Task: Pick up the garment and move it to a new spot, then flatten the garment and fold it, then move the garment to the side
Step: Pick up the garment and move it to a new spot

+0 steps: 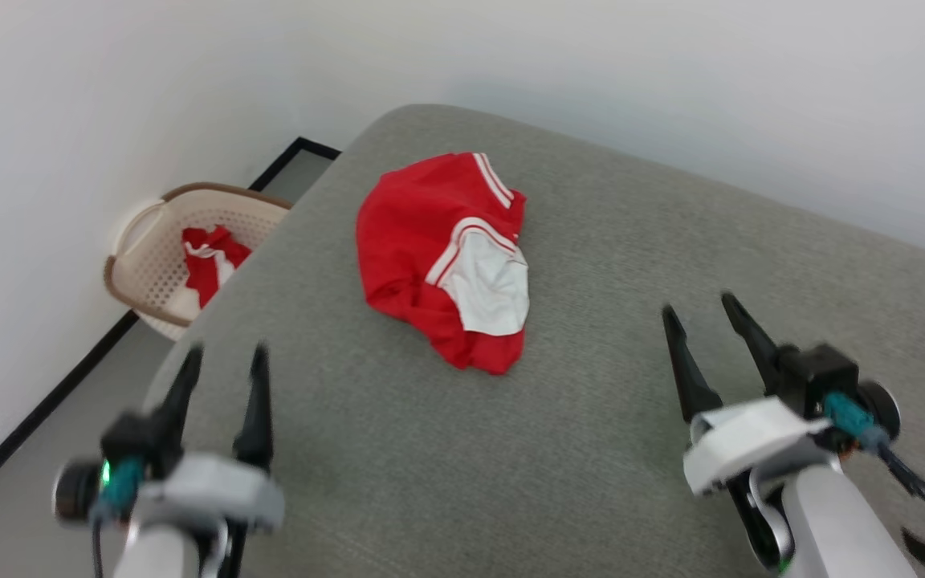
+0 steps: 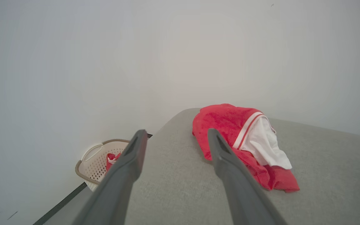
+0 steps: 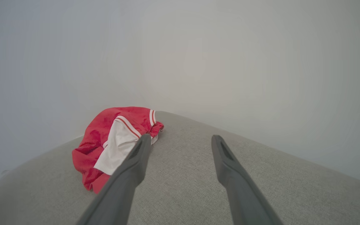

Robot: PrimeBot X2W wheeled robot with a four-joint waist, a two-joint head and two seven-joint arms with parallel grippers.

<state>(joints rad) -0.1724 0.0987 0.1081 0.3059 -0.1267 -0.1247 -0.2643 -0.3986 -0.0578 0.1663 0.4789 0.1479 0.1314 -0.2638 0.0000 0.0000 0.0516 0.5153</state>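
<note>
The garment [image 1: 422,241] lies crumpled in a heap on the grey cushioned surface [image 1: 591,401], red with a white sleeve on top and striped trim showing; its numerals are hidden. It also appears in the left wrist view as the garment [image 2: 230,125] and in the right wrist view as the garment [image 3: 105,140]. My left gripper [image 1: 226,353] hovers open at the lower left, well short of the heap. My right gripper [image 1: 699,309] stands open at the lower right, apart from the cloth. Nothing sits between either pair of fingers.
A beige perforated laundry basket [image 1: 149,257] holding another red-and-white cloth stands on the floor to the left, against the white wall. A black strip runs along the wall's base. The grey surface's rounded left edge [image 1: 189,337] lies just beside my left gripper.
</note>
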